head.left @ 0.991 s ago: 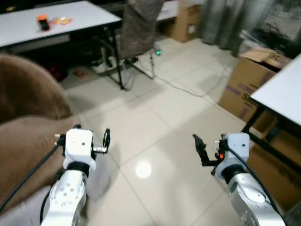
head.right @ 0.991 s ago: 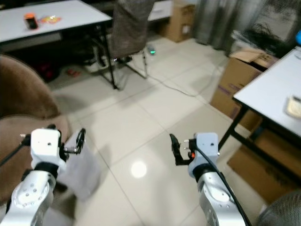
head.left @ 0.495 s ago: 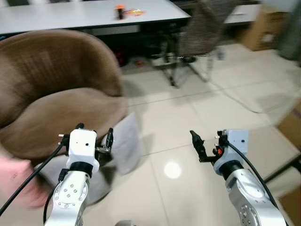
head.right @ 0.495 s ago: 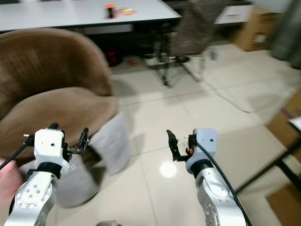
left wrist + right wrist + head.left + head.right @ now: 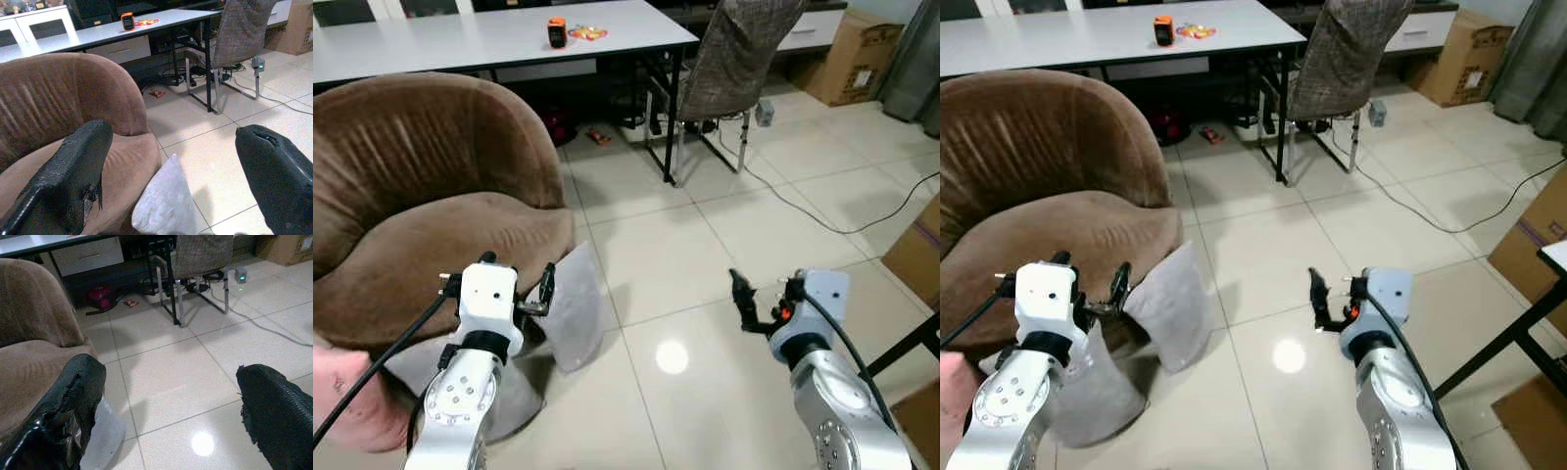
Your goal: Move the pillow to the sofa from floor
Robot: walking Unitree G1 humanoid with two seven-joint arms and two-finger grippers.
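Note:
A light grey pillow [image 5: 573, 308] stands on edge on the tiled floor, leaning against the front of the brown sofa [image 5: 431, 196]. My left gripper [image 5: 519, 274] is raised just left of the pillow, open, holding nothing. The left wrist view has both black fingers [image 5: 78, 166] spread wide, with the pillow [image 5: 164, 205] low between them and the sofa [image 5: 63, 98] behind. My right gripper [image 5: 744, 299] hovers open over bare tiles to the pillow's right. From the right wrist the pillow [image 5: 105, 431] shows beside one finger [image 5: 68, 406].
A white table [image 5: 489, 34] with an orange object [image 5: 558, 31] stands behind the sofa. A grey chair [image 5: 734, 59] and a cardboard box [image 5: 857, 64] are at the back right. A cable [image 5: 862, 211] crosses the floor. A pink cushion [image 5: 342, 401] is at the lower left.
The camera has swung left and sharpened, bringing the sofa and pillow into view. Both arms keep the same raised, open stance.

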